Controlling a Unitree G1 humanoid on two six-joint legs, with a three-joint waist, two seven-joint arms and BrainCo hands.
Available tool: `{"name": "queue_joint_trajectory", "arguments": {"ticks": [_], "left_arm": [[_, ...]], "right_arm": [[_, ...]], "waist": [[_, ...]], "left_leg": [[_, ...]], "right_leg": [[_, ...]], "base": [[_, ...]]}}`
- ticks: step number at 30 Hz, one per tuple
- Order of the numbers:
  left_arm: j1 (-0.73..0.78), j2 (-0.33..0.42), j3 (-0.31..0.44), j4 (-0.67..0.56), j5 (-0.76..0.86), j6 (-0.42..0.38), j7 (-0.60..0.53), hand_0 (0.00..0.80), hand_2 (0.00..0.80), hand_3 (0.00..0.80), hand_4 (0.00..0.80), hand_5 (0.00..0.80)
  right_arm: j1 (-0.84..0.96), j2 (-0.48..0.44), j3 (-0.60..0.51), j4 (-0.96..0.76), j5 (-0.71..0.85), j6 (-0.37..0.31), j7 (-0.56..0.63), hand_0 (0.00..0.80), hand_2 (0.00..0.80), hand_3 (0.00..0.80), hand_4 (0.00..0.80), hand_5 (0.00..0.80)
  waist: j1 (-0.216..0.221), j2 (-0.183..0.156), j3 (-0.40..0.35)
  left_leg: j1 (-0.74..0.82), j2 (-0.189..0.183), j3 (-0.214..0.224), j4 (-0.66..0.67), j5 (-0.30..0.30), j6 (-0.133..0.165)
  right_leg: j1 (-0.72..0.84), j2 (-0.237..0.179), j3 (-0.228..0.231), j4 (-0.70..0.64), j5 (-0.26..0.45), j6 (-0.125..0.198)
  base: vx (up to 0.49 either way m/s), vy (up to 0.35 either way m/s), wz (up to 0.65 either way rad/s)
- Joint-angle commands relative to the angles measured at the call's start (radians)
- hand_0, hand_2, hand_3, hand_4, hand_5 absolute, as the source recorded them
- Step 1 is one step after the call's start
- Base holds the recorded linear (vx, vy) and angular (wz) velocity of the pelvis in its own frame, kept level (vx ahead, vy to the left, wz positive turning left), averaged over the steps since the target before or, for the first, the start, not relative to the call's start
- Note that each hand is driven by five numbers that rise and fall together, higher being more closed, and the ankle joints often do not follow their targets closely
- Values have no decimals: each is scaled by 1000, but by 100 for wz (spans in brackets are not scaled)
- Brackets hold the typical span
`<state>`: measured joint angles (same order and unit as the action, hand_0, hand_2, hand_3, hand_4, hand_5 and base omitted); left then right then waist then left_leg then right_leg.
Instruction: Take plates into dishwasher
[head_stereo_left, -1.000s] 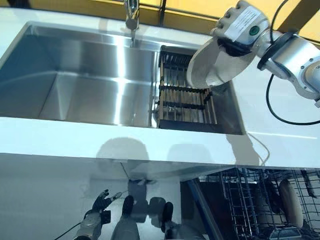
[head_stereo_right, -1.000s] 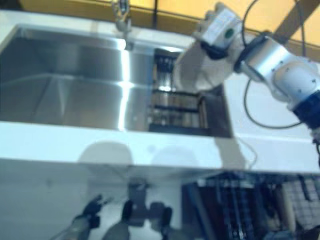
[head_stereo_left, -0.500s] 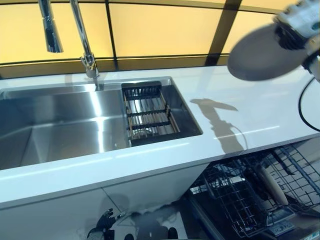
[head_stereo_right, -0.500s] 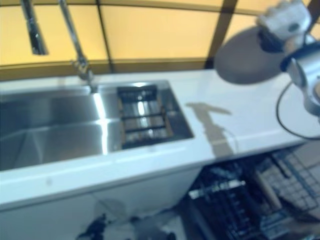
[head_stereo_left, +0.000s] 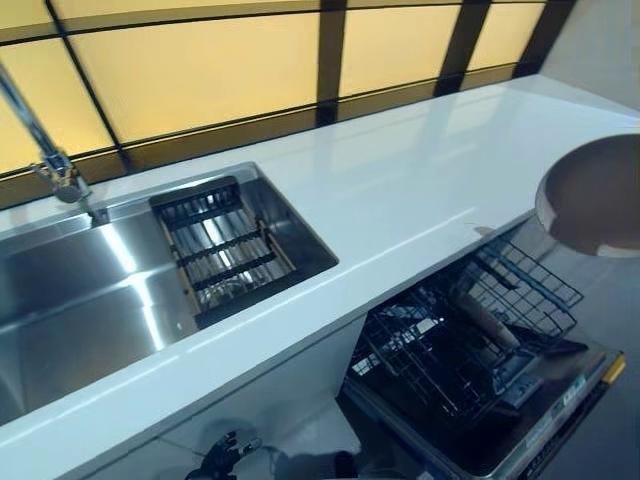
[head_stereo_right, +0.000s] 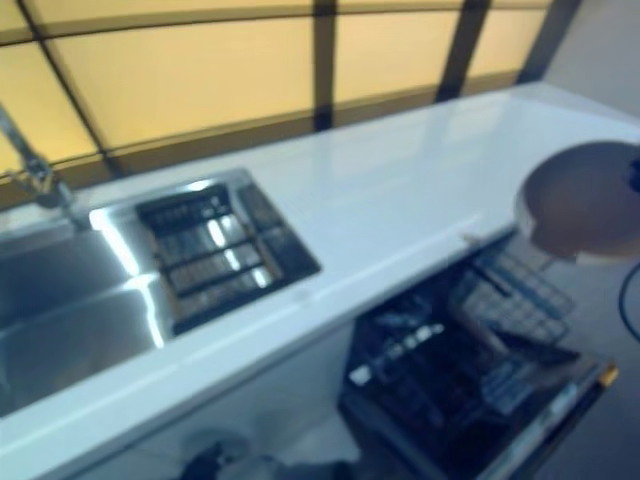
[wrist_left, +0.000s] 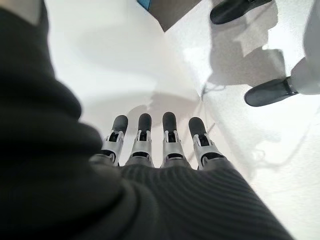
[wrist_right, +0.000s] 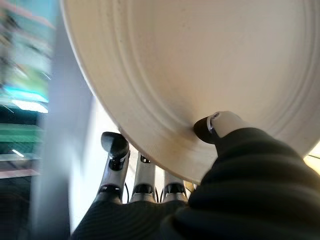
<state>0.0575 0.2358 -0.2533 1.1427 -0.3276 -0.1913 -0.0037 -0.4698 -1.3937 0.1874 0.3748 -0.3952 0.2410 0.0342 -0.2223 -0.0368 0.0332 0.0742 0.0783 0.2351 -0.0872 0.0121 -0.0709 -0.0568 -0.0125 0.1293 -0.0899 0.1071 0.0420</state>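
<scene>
- The plate (head_stereo_left: 592, 195), round and cream-coloured, is held in the air at about 3 o'clock in the head views, above the open dishwasher (head_stereo_left: 480, 390) and just off the counter's edge.
- The right hand (wrist_right: 220, 127) grasps the plate: in its wrist view the thumb presses on one face near the rim and the fingers (wrist_right: 114, 145) reach round behind the other face, pinching the rim between them.
- Below the plate, at 4 to 5 o'clock, the dishwasher's dark wire rack (head_stereo_left: 455, 345) is pulled out; a pale long object lies in it, too unclear to name.
- The white counter (head_stereo_left: 400, 190) runs from 8 o'clock up to 2 o'clock, between the rack and the yellow panelled wall (head_stereo_left: 200, 70).
- The steel sink (head_stereo_left: 90, 290) is set in the counter at 9 o'clock, with a slatted drain tray (head_stereo_left: 225, 255) in its right end and a tap (head_stereo_left: 55, 165) behind it.
- The left hand (wrist_left: 155, 145) hangs low at 7 o'clock, released, its fingers straight and holding nothing, over a white floor (wrist_left: 125, 60).
</scene>
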Motion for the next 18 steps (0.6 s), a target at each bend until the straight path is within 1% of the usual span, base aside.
{"name": "queue_joint_trajectory", "arguments": {"ticks": [1,5,10,12,18], "left_arm": [[-44,32,20,49,22,-28,-5,0,0,0,0,0],[-49,27,29,52,17,-28,-3,0,0,0,0,0],[-53,11,46,54,23,-39,4,0,0,0,0,0],[-58,8,48,53,22,-37,7,0,0,0,0,0],[-72,2,47,49,11,-31,18,0,0,0,0,0]], "right_arm": [[3,30,-120,44,34,41,26,800,800,800,800,800],[50,67,-160,21,46,80,67,800,800,800,800,800],[91,132,-189,-29,29,126,142,800,800,800,800,800],[89,152,-181,-54,7,148,175,800,800,800,800,800],[49,209,-130,-101,-10,187,204,800,800,800,800,800]], "waist": [[7,-66,12],[-9,-61,24],[-25,-54,38],[-27,-53,40],[-24,-52,54]], "left_leg": [[35,12,-17,0,-39,22],[38,13,-4,0,-43,24],[41,11,6,0,-49,26],[41,10,7,0,-50,27],[39,6,4,0,-51,31]], "right_leg": [[-5,-50,4,3,30,96],[-15,-48,17,3,35,93],[-26,-46,28,3,41,90],[-31,-47,31,3,42,90],[-38,-47,32,3,47,88]], "base": [[7,28,-25],[2,33,-20],[-3,31,-5],[0,0,0],[0,0,0]]}}
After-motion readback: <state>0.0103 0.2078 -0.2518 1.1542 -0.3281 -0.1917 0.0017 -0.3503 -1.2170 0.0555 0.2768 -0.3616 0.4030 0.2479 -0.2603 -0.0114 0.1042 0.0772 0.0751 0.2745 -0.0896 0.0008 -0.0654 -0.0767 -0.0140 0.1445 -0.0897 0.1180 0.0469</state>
